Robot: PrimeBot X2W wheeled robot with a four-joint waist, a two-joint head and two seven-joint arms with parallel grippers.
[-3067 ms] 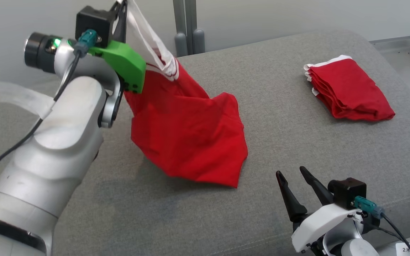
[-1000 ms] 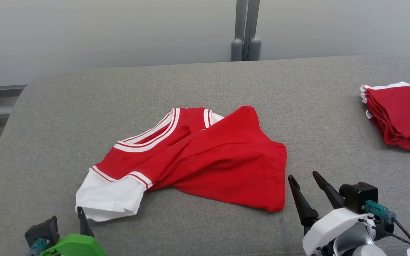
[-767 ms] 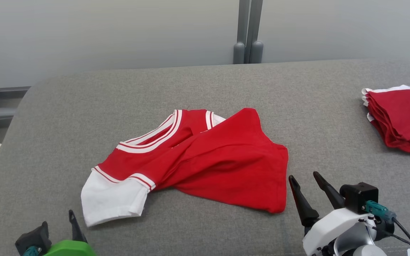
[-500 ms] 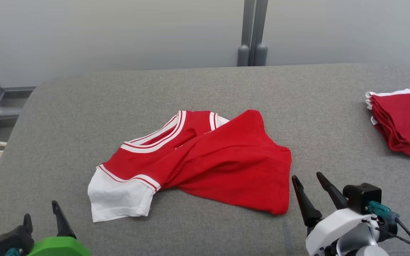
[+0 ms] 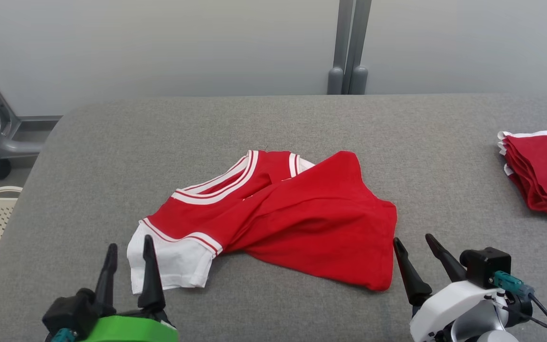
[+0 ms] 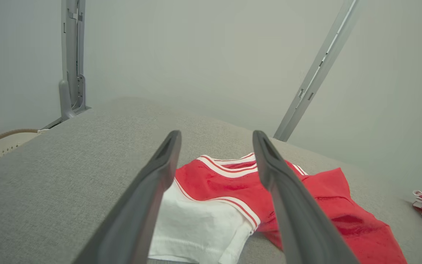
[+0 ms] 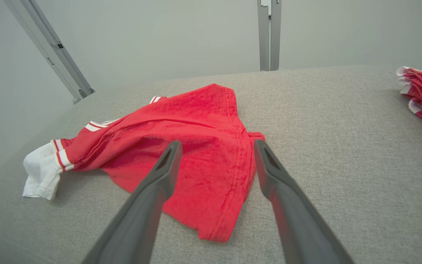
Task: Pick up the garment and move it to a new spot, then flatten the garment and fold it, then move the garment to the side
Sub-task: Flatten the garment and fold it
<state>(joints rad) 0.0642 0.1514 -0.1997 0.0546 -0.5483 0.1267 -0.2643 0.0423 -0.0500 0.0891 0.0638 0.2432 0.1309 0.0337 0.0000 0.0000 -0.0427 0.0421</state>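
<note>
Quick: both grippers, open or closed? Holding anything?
Left gripper: open, holding nothing, near the shirt.
Right gripper: open, holding nothing, near the shirt.

Red garment point(image 5: 297, 223) with white sleeve lies crumpled on grey surface point(image 5: 302, 118).

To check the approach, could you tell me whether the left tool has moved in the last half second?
Yes: the left tool moved right, from well left of the white sleeve to its left edge.
</note>
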